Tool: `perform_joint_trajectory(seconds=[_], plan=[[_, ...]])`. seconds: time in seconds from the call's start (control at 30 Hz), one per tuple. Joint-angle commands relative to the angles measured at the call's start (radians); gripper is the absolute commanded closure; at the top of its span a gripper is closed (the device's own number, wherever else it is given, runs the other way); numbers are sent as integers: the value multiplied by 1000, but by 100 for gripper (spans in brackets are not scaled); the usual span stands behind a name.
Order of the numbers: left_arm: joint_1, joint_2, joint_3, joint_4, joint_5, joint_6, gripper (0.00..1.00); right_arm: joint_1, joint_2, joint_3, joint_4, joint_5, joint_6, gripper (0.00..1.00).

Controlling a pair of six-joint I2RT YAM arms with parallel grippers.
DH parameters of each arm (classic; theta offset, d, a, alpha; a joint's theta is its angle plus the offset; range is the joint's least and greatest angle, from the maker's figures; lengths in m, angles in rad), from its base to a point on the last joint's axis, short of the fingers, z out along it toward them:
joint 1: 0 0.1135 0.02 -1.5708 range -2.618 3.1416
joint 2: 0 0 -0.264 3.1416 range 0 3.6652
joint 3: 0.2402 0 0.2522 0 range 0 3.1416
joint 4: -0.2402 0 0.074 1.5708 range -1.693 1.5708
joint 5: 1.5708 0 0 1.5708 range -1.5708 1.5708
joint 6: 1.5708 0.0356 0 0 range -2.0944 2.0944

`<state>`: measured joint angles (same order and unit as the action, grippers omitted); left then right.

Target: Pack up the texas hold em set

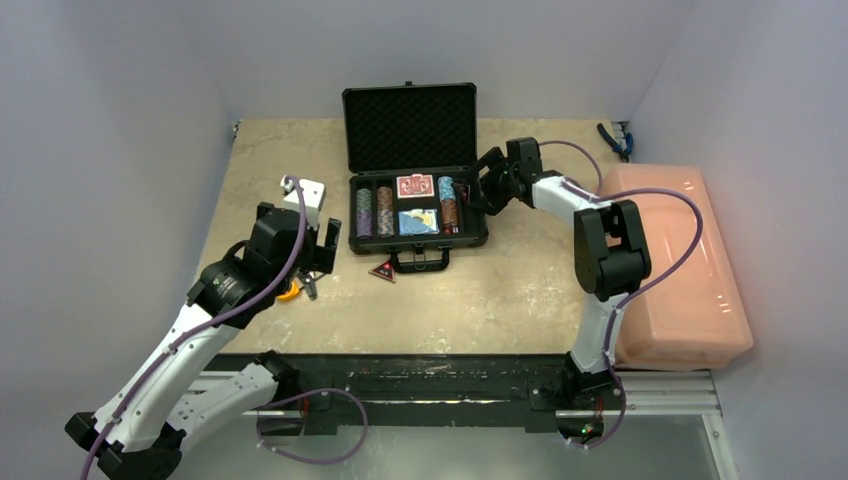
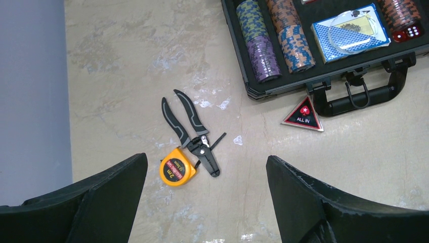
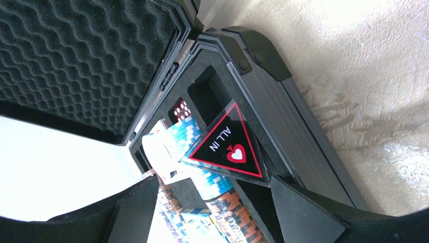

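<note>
The black briefcase (image 1: 460, 238) lies open in the middle of the table, its foam lid (image 1: 410, 125) upright. It holds chip stacks (image 1: 373, 212), a red deck (image 1: 414, 186) and a blue deck (image 1: 418, 221). One triangular "ALL IN" marker (image 1: 382, 270) lies on the table by the handle (image 2: 361, 96); it also shows in the left wrist view (image 2: 303, 117). My left gripper (image 2: 206, 161) is open and empty above the table, left of the case. My right gripper (image 3: 213, 182) is open at the case's right end. A second marker (image 3: 227, 149) rests there on a blue chip stack (image 3: 215, 179), between the fingers.
Black pliers (image 2: 195, 134) and a yellow tape measure (image 2: 177, 171) lie under my left gripper. A large pink bin (image 1: 680, 265) fills the right side. Blue pliers (image 1: 615, 140) lie at the back right corner.
</note>
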<state>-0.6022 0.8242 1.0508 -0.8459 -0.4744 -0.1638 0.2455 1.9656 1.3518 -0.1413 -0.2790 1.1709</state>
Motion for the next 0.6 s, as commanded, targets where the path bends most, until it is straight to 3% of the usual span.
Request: perform_joint_trajectory(seconds=[0.0,0.57], plan=[[6,-12,0,33,8,12,13,-21,-30,-26,-17,72,-6,13],[5,28,12,13,26,-15,12,-16,-204,-74,-107,212,-208,15]])
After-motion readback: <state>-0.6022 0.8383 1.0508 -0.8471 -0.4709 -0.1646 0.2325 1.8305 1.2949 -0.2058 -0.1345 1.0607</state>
